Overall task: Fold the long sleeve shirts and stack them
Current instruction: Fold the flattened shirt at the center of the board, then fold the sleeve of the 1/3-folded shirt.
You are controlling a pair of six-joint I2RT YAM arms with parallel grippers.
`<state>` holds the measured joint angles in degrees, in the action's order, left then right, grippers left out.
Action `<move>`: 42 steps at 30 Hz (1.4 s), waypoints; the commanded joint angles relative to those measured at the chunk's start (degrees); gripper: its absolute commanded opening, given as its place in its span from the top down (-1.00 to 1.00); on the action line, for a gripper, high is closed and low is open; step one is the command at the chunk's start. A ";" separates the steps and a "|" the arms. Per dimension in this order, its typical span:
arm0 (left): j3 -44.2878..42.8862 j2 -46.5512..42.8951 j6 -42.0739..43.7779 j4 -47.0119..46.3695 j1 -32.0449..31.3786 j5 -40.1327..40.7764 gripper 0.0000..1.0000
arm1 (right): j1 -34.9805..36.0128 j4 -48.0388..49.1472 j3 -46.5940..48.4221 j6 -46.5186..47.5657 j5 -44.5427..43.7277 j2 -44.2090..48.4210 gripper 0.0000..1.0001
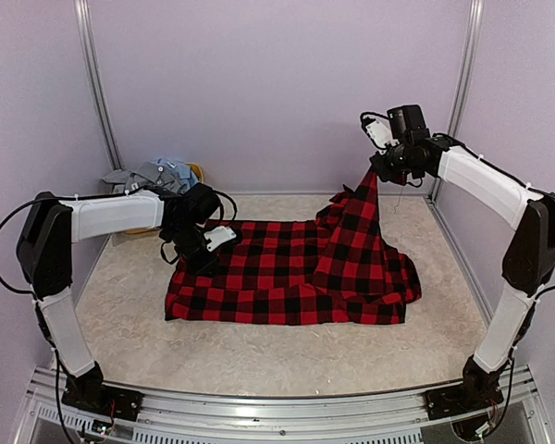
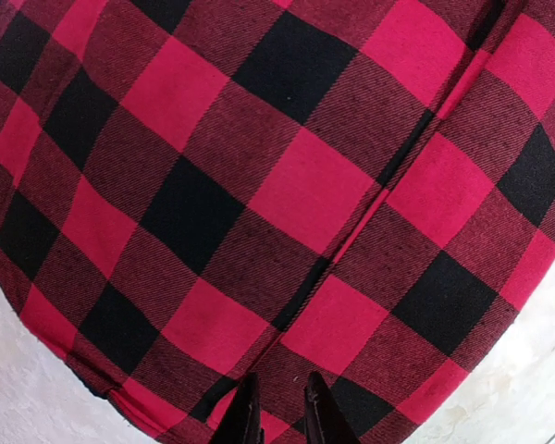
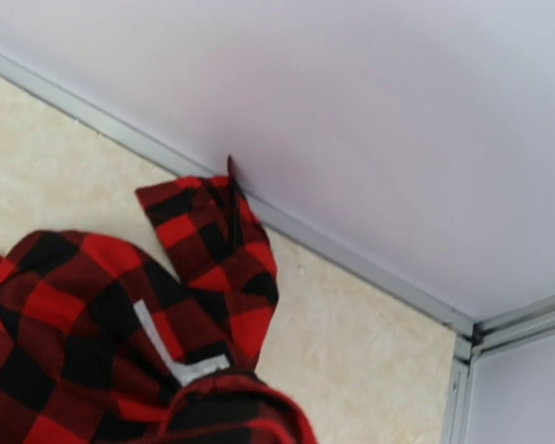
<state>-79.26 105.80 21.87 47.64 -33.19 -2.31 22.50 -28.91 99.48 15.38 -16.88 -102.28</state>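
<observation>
Lilac walls, beige mottled table (image 1: 259, 356); taking the red-and-black flannel (image 1: 287, 282) as reference for everything. It lies mid-table, long axis left-right, mostly flat but rumpled on its right half. My right gripper (image 1: 381, 170) is above the flannel's far-right part, well off the table, with a peak of cloth hanging taut from it down to the spread body, so I read it as clamped on the flannel. The right wrist view doesn't show my own fingers, only cloth bunched at the bottom edge, a white label (image 3: 180, 359) and a loose flap (image 3: 213, 222) draped toward the wall. My left gripper (image 2: 279, 421) is down over the flannel's left part, about midway between its far and near edges. Its fingers (image 2: 245, 418) stand close together with a narrow gap and plaid showing between; can't tell if they actually pinch cloth or just rest on it. The key relation is that both grippers sit over the flannel, one toward each end, left low and right high, so the next fold likely runs along that left-right axis. The other shirts (image 1: 153, 176), grey and pale blue, are heaped beyond the flannel's far-left corner against a yellow tub (image 1: 197, 170), nearer my left arm. The sleeves' layout and the flannel's underside are hidden.
</observation>
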 commanded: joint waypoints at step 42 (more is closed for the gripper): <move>3.45 -7.53 -5.75 -11.23 -0.30 2.13 0.60 | 10.30 -4.21 9.53 9.31 -16.78 -9.20 1.00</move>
<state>-75.88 101.38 17.76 39.66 -33.30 -0.58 30.96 -26.94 109.67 28.77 -30.61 -110.72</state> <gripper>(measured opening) 0.196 0.014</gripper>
